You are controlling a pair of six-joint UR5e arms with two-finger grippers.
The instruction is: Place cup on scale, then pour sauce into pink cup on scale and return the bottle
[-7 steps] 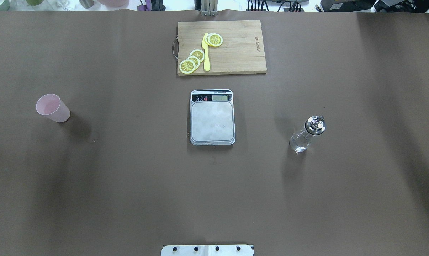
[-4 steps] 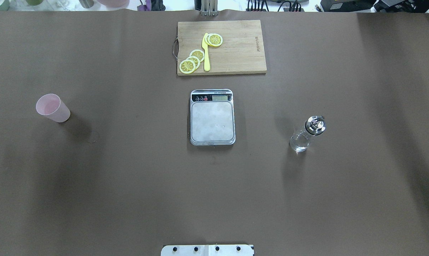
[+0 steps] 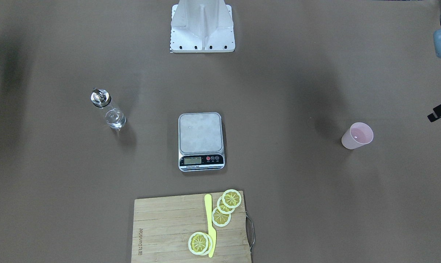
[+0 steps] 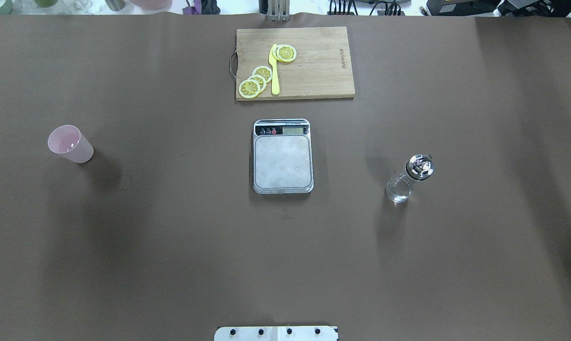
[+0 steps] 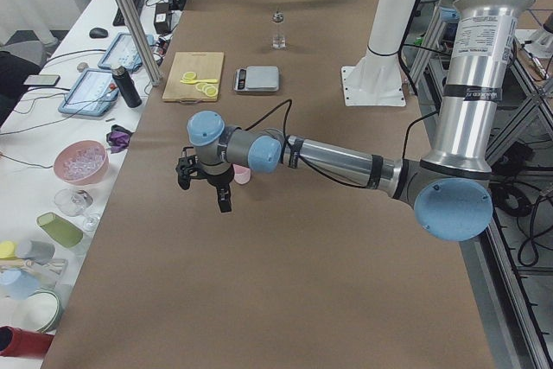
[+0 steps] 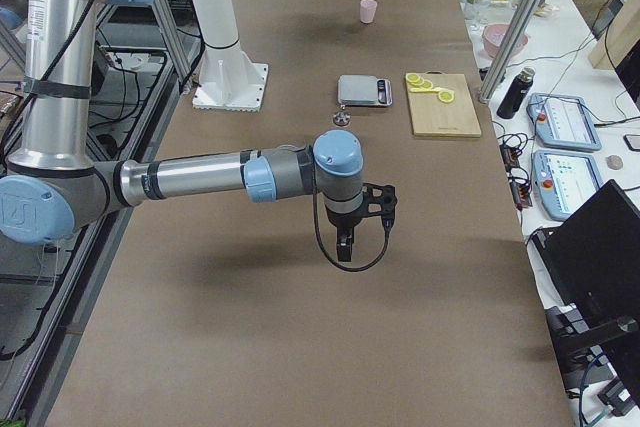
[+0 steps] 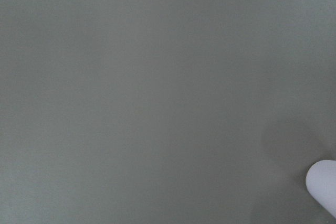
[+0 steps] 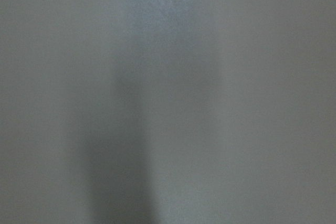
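Broadly, a brown surface [image 4: 172, 246] fills every view. The arms show whole only in the side views: the left arm [image 5: 337, 157] reaches low over the left end, and the right arm [image 6: 200, 177] over the right end. The left end effector [image 5: 222, 199] and the right end effector [image 6: 343, 245] hang above the surface. Both are spread wide open. The overhead view shows neither arm. The front-facing view catches only a blue-grey joint and a black part, cut off at its edge.

A wooden cutting board [image 4: 314, 71] lies at the far middle; the word burnt in along its right side is too small to read. Just nearer sits the scale [image 4: 282, 161], the cup not yet on it. The digits on its display [image 3: 192, 160] cannot be read. The bottle [image 4: 406, 180] stands upright well right of the scale, and the cup [image 4: 70, 143] stands upright well left. In the left side view the cup is mostly hidden behind the wrist.

The left wrist view gives only a pale rounded shape [image 7: 323, 187], cut off at its lower right corner. The right wrist view shows only shadowed surface. A yellow knife [image 4: 274, 71] and lemon slices [image 4: 257, 80] lie on the board.
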